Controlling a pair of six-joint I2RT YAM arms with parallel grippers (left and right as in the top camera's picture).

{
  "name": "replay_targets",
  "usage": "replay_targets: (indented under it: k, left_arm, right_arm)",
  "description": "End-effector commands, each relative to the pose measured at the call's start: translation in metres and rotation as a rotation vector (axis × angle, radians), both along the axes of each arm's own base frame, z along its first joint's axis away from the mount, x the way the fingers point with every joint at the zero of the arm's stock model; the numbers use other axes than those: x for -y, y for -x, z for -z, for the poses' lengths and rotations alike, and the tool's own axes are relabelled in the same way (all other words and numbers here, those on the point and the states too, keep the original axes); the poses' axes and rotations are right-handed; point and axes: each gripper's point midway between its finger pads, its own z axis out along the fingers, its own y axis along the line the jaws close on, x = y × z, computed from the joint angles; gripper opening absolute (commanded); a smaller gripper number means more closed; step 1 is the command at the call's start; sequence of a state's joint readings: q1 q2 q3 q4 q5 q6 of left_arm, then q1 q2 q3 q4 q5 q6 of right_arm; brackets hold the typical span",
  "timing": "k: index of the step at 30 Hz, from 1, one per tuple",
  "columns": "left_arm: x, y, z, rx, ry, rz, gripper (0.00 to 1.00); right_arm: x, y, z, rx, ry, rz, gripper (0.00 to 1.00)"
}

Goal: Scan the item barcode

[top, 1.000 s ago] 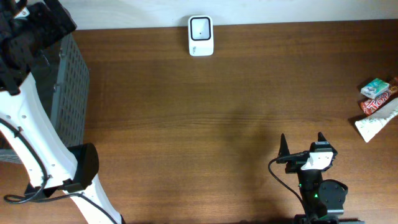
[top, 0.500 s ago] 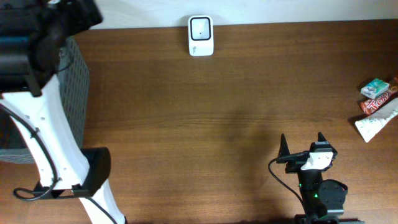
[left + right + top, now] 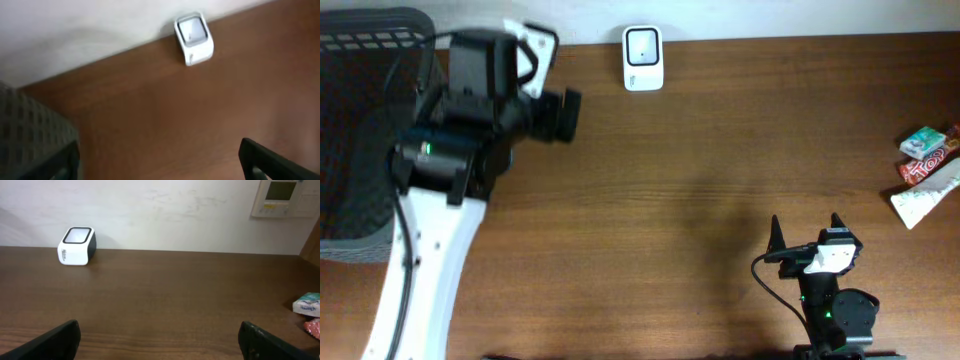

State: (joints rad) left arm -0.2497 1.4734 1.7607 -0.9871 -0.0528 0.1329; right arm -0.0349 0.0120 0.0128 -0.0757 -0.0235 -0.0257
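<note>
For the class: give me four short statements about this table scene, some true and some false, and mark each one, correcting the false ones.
1. The white scanner stands at the far edge of the table, by the wall. True.
2. The right gripper is shut on a snack packet. False: it is open and empty, and the snack packets lie apart from it at the table's right edge.
3. The snack packets lie inside the dark basket. False: they lie on the bare table at the right, and the basket is at the left side.
4. The left gripper is open and holds nothing. True.
</note>
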Motion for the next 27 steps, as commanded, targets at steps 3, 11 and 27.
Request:
replay_targets:
  k: [3,11,27]
  left_arm:
    - [-0.018,0.073,0.045,0.028,-0.114,0.104,0.99]
    - [-0.042,0.119,0.074,0.291,-0.038,0.056,0.99]
    - [-0.065,0.145,0.113,0.839,0.207,-0.086,0.99]
  right_arm:
    - [0.003,0.0,0.003,-0.003,-0.008,0.015,0.99]
    - [0.003,0.0,0.003,-0.003,-0.008,0.015,0.99]
    - [0.003,0.0,0.003,-0.003,-0.008,0.015,0.99]
